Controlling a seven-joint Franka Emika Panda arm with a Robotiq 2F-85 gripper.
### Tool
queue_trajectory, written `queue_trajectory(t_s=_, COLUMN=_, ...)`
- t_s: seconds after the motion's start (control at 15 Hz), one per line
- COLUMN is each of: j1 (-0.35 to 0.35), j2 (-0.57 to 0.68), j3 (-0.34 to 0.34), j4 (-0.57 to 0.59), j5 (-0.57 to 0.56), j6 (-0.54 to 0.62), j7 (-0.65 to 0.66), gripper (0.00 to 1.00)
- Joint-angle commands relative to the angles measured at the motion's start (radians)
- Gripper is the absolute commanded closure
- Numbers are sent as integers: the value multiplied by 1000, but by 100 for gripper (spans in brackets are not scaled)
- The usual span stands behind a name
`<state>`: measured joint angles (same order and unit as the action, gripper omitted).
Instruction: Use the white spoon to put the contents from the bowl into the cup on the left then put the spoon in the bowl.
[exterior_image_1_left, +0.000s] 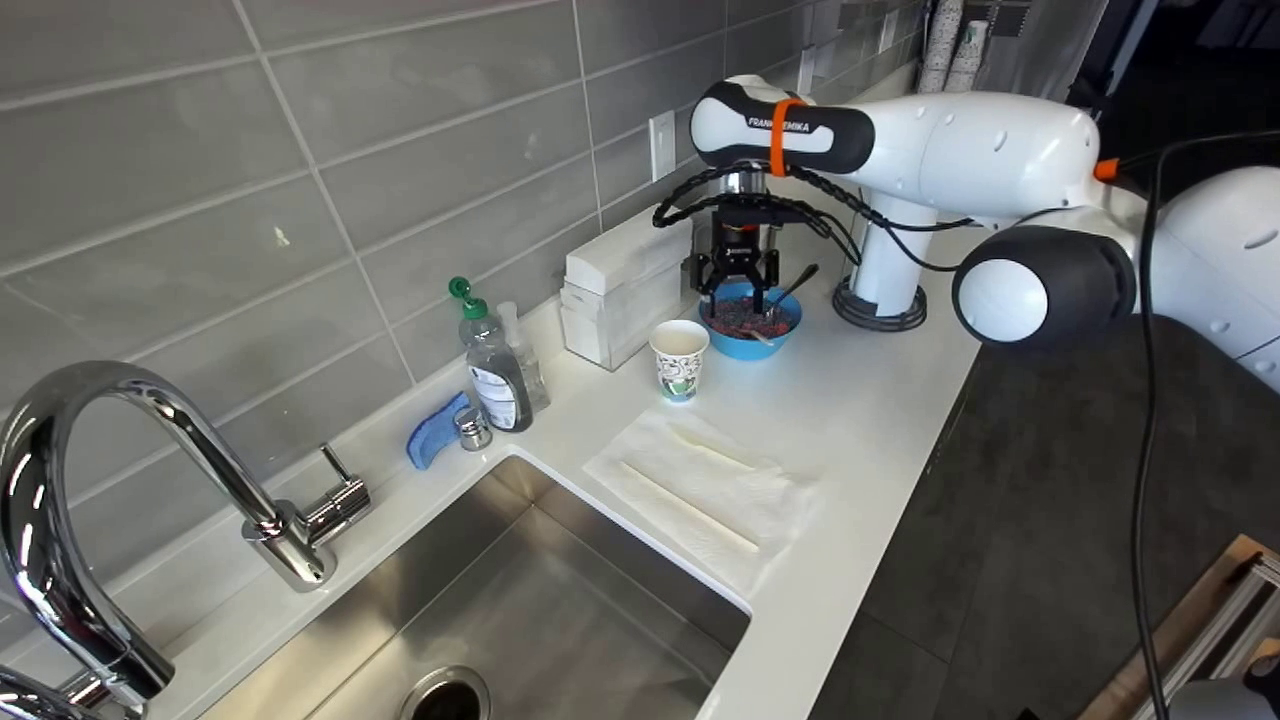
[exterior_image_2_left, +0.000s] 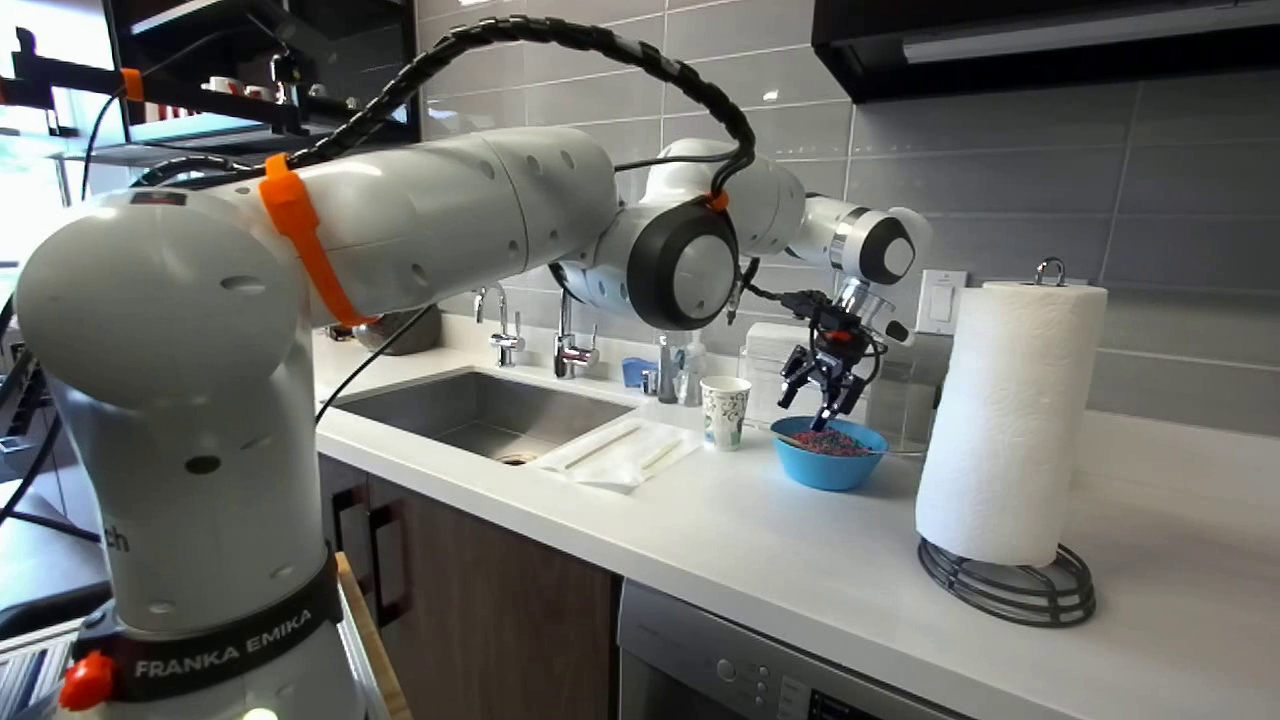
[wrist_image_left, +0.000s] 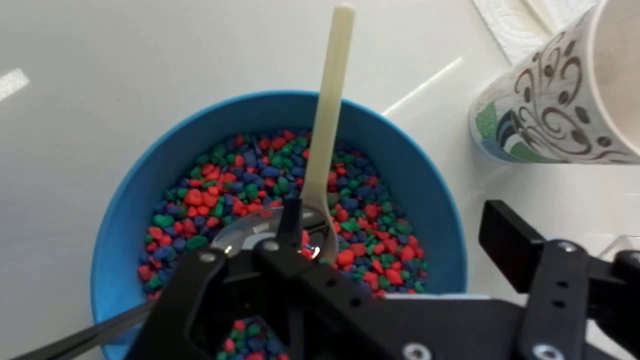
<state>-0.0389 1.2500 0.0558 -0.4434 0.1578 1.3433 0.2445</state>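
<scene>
While reaching out over the bowl (exterior_image_2_left: 830, 472), bends the arm (exterior_image_2_left: 480, 220) steeply down toward its end — presumably to work from above and clear the rim. Has the paper-towel roll (exterior_image_2_left: 1010, 420) upright near the bowl, not touching, likely just part of the setting. Has a paper sheet (exterior_image_1_left: 690, 475) flat at some remove from the bowl, perhaps for laying tools on, with two slim pale strips (exterior_image_1_left: 690, 507) on top, too plain to name.

Poises the gripper (wrist_image_left: 395, 227) astride the bowl's edge, with jaws spread wide and nothing clasped; by the wrist view, sets one finger over the inside and one just past the rim, perhaps for room to close on something slim. Cannot tell about contact with the contents.

Has the cup (wrist_image_left: 540, 110) upright just beside the bowl, handy for a short carry; offers no sign of filling in the visible part, with the bottom hidden.

Shows a dark-handled spoon (wrist_image_left: 87, 332) in the bowl, with its handle out past the rim. Likewise has the white spoon (wrist_image_left: 330, 100) laid over the rim, head down inside the bowl, handily placed for grasping — yet overlaps the dark-handled spoon there, so could snag. Heaps the bowl with coloured pebbles (wrist_image_left: 377, 250), suggesting most scooping left undone.
</scene>
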Motion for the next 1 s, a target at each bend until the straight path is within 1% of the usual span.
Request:
queue_trajectory(t_s=0.0, j1=66, j2=-53, j3=-24, j4=-1, j5=-69, j6=15, j7=-81, gripper=0)
queue_trajectory(t_s=0.13, j1=105, j2=-83, j3=-29, j4=-6, j5=-104, j6=1, j7=-129, gripper=0)
queue_trajectory(t_s=0.27, j1=147, j2=-111, j3=-19, j4=-13, j5=-124, j6=-18, j7=-196, gripper=0)
queue_trajectory(t_s=0.6, j1=239, j2=-173, j3=15, j4=-18, j5=-128, j6=-63, j7=-364, gripper=0)
queue_trajectory(t_s=0.93, j1=299, j2=-228, j3=45, j4=-23, j5=-128, j6=-141, j7=-537, gripper=0)
